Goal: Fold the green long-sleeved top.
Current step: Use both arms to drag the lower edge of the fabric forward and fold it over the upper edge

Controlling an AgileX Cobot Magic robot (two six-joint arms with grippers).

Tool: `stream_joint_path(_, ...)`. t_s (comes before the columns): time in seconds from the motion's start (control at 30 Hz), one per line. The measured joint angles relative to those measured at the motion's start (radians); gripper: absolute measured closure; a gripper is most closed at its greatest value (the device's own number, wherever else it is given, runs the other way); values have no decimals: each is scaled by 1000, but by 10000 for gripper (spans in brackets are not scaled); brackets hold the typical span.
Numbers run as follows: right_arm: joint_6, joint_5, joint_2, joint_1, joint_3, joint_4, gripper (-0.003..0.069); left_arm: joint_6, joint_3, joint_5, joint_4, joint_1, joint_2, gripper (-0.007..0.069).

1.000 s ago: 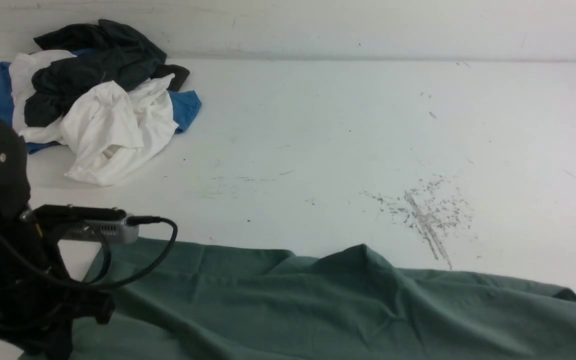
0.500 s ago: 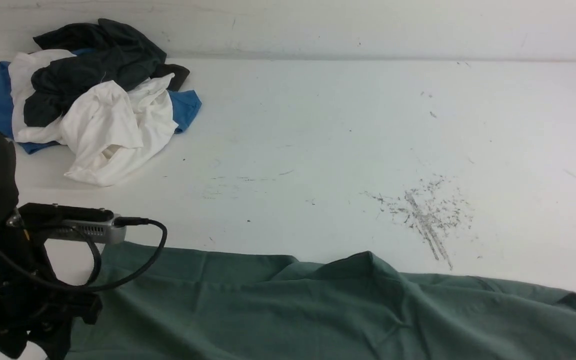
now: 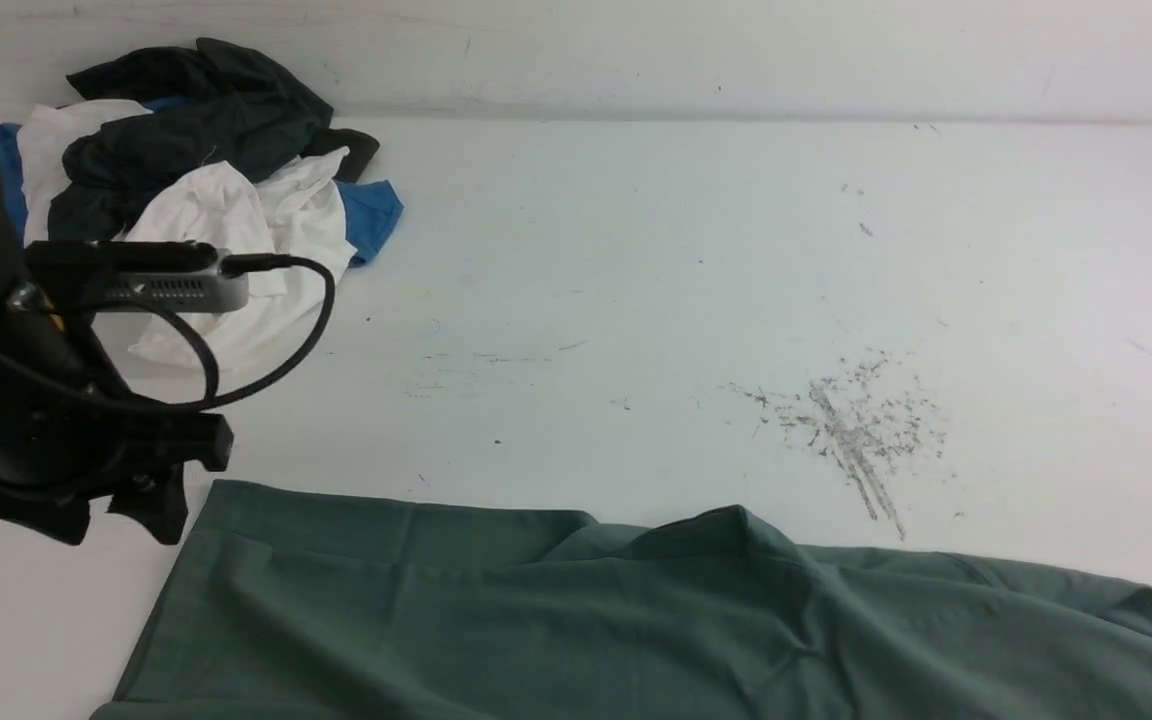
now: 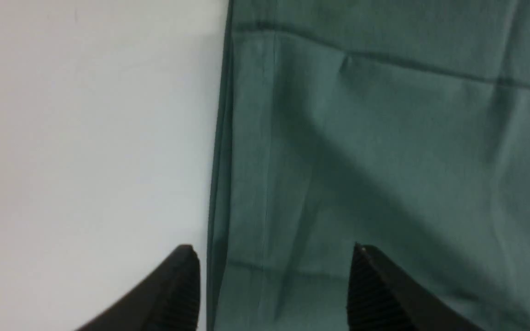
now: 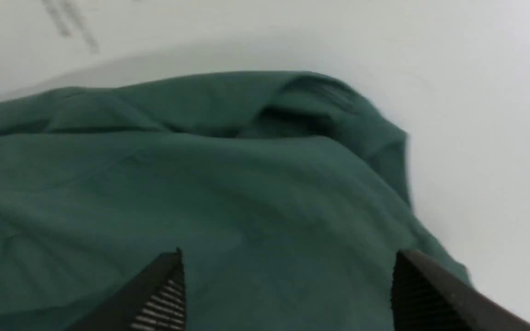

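The green long-sleeved top (image 3: 636, 630) lies spread along the tabletop's (image 3: 636, 250) near edge, while the left gripper (image 4: 274, 294) and right gripper (image 5: 292, 289) hover over it, jaws apart, holding nothing.

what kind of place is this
Probably a robot lab's test bench for folding laundry: a scuffed white table, the green long-sleeved top spread on it, a heap of white, blue and dark clothes at its far left.

A robot test lab: scuffed white counter (image 3: 636, 250) backed by a plain white wall (image 3: 736, 50), with a black cabled robot arm (image 3: 26, 400) over the counter's left side.
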Motion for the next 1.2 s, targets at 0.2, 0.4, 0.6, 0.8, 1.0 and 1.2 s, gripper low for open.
stream_joint_path(0.2, -32, -56, 1, 151, -1, 27, 106, -3, 0, -145, 9, 0, 179, 218)
stream_joint_path(0.4, -32, -121, 1, 228, -1, 21, 104, -3, 0, -241, 14, 0, 283, 218)
stream_joint_path(0.6, -32, -125, 1, 234, -1, 16, 104, -4, 0, -267, 19, 0, 306, 218)
stream_joint_path(0.8, -32, -127, 1, 234, -1, 14, 104, -17, -1, -275, 78, 0, 333, 218)
stream_joint_path(1.0, -32, -127, 1, 234, -1, 13, 104, -29, -1, -277, 79, 0, 339, 218)
stream_joint_path(1.2, -32, -127, 1, 234, -1, 12, 104, -4, -2, -277, 59, 0, 341, 229)
